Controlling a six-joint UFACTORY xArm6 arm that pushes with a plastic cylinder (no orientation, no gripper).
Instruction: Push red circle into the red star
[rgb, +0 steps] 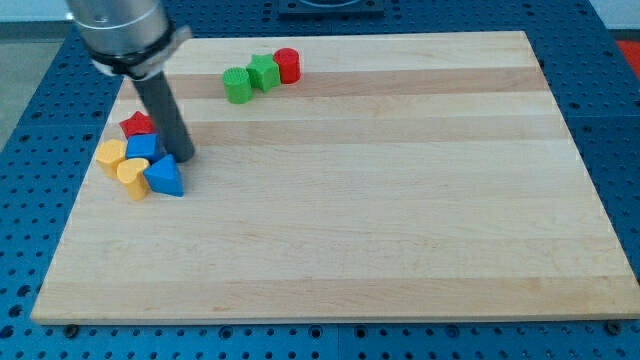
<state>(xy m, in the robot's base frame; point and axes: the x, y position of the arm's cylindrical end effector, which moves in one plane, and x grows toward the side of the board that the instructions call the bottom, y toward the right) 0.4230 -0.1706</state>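
Observation:
The red circle (288, 64) stands near the view's top, at the right end of a touching row with a green block (264, 72) and a green circle-like block (238, 85). The red star (137, 125) lies at the view's left, partly behind my rod. My tip (183, 157) rests on the board just right of the red star's cluster, close beside a blue block (143, 146) and above a blue triangle (165, 176). The tip is far left of and below the red circle.
Two yellow blocks sit at the left of the cluster: one (110, 156) at the far left, one (132, 178) below it. The wooden board (400, 200) lies on a blue perforated table. The board's left edge is near the cluster.

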